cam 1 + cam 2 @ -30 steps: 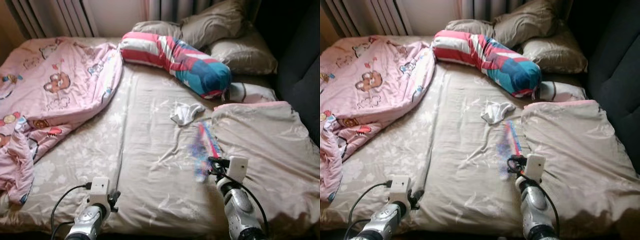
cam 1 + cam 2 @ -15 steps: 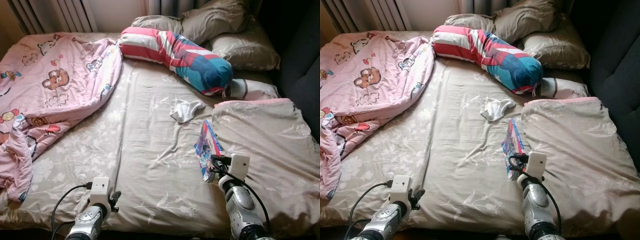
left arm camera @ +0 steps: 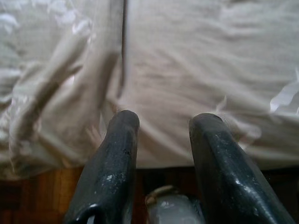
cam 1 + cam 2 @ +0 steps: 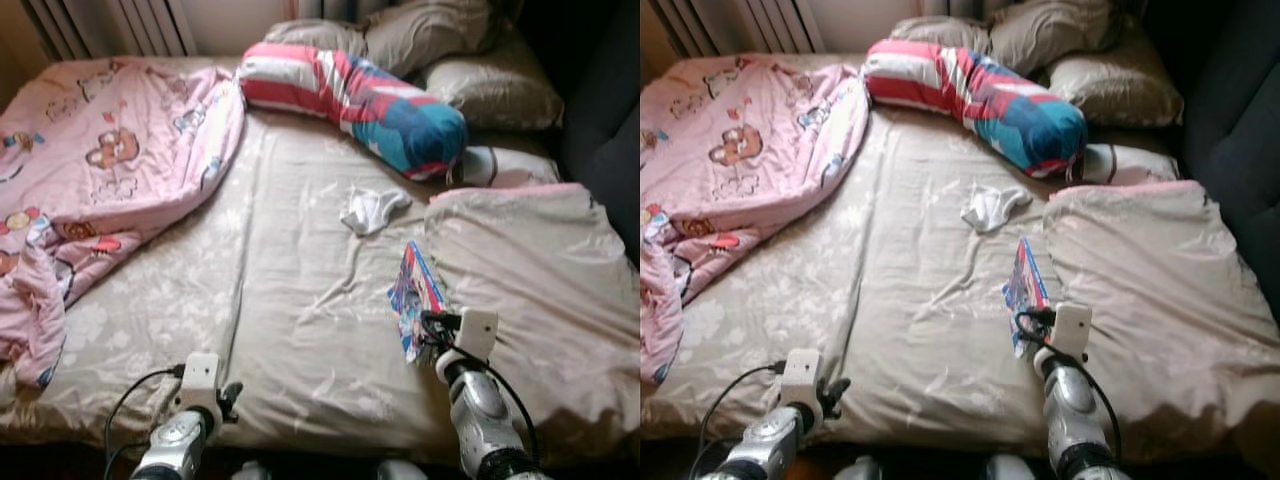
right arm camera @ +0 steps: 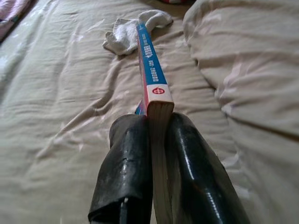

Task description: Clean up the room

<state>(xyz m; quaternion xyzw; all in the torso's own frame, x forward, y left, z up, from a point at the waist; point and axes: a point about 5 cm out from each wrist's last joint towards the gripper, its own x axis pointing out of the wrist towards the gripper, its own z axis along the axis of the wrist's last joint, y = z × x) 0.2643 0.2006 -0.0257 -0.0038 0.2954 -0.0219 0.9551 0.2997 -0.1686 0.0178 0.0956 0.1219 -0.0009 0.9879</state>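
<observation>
The right hand (image 5: 156, 154) is clenched on a thin book (image 4: 413, 297), pinching it at the near end so the book sticks out straight ahead of the fingers (image 5: 126, 168), spine up. In the left eye view that puts the book right of centre, in the lower half of the frame, standing on edge over the beige sheet of the bed (image 4: 300, 300), with the hand just below it. The spine is blue with a white tag and a red logo at the end nearest the fingers.

Past the far end of the book there's a small white sock (image 4: 372, 209) lying crumpled on the sheet, a bit above centre. To the right of the book is a beige duvet (image 4: 530, 280) with a pink edge, bunched up on the right side of the frame.

The left hand (image 3: 161, 140) sits at the lower left, over the near edge of the bed, fingers apart and gripping nothing.

Upper left has a pink cartoon blanket (image 4: 100, 170). Top centre has a striped red, white and teal bolster (image 4: 360, 100), with grey pillows (image 4: 480, 80) behind it.
</observation>
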